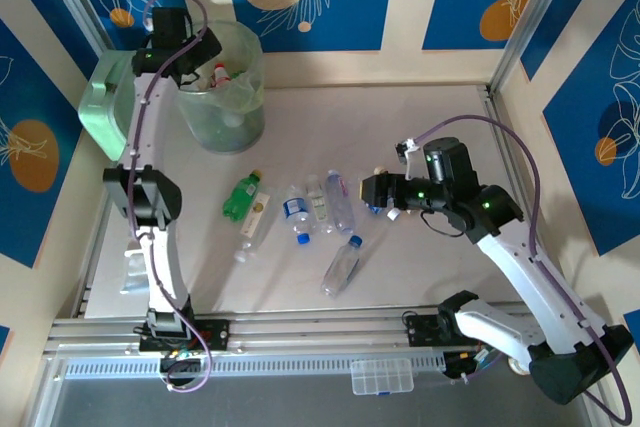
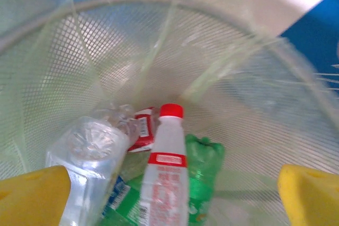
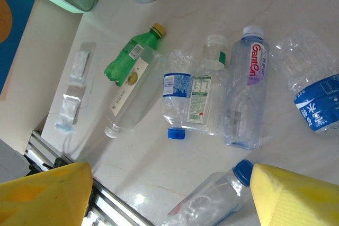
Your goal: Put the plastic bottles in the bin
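The bin [image 1: 238, 125] stands at the back left, and my left gripper [image 1: 200, 59] hangs over its mouth. In the left wrist view the left gripper [image 2: 169, 197] is open, its yellow fingers [image 2: 32, 194] wide apart and touching nothing. Below, inside the bin's mesh wall [image 2: 222, 62], lie a white red-capped bottle [image 2: 168, 162], a green bottle [image 2: 205, 168] and a crumpled clear one [image 2: 90, 149]. Several plastic bottles lie mid-table: a green one [image 1: 243, 197], a blue-capped one [image 1: 296, 212], a tall clear one [image 1: 340, 199] and one nearer [image 1: 341, 265]. My right gripper [image 1: 375, 192] hovers open beside them, empty [image 3: 169, 199].
A mint-green boxy container [image 1: 100, 107] sits left of the bin. Small clear packets [image 1: 135, 272] lie near the left arm's base. A clear compartment box [image 1: 380, 377] rests on the front rail. A crushed blue-labelled bottle [image 3: 313, 96] lies under the right wrist.
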Controlling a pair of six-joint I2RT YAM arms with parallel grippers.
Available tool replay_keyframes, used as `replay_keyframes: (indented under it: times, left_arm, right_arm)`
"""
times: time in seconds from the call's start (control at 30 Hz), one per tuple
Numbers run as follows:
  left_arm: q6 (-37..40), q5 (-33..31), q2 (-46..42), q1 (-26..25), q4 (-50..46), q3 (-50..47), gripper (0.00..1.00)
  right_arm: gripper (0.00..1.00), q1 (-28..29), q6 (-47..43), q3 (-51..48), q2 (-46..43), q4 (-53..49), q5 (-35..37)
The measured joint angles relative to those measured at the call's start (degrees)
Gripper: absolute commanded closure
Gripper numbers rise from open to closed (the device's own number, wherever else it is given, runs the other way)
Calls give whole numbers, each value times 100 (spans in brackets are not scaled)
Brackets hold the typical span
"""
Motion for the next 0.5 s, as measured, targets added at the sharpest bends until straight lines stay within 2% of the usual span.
replay_keyframes:
  times: [0.1, 0.3, 0.5]
  left_arm:
    - [20, 83, -546, -11, 289, -446, 0]
    - [94, 343, -1222, -87, 487, -730, 0]
    - [-667, 1001, -2516, -308, 1207, -2765, 0]
  right_arm:
    - [21, 22, -2, 81, -96, -22, 2]
    - [21, 26, 0, 103, -487, -63, 24]
    - [21, 26, 2, 26, -756, -79, 20]
